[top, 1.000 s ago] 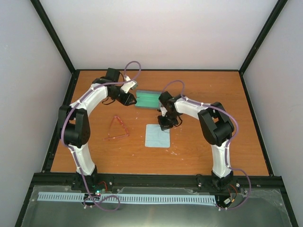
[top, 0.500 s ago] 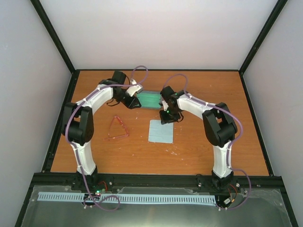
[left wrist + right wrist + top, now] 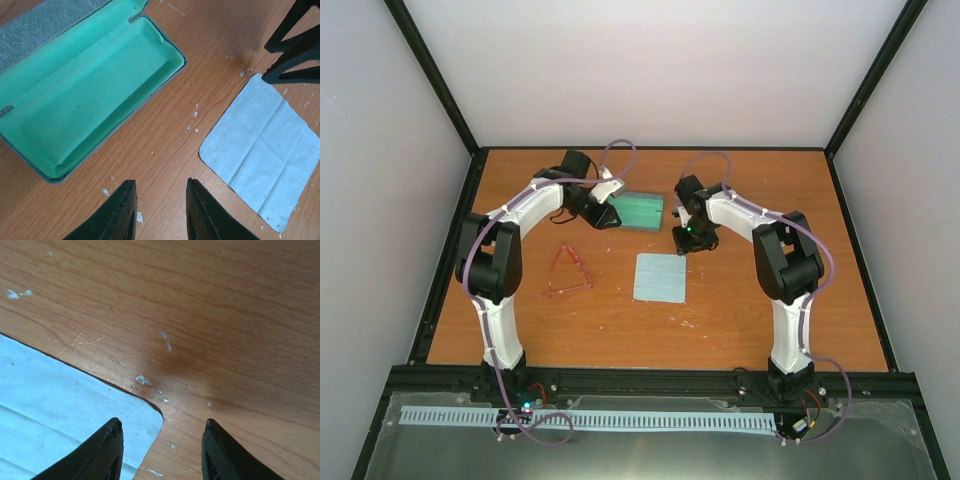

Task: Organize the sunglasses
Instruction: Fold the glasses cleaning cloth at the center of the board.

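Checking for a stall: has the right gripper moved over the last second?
Yes. The right gripper has shifted toward the far edge of the table and slightly rightward.

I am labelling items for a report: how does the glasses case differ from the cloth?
The case is oblong and lies open, showing green lining; the cloth is a flat, creased, light-blue square. The case has raised walls; the cloth has none. In the top view the case lies farther back than the cloth. Both rest on the wooden table and hold nothing.
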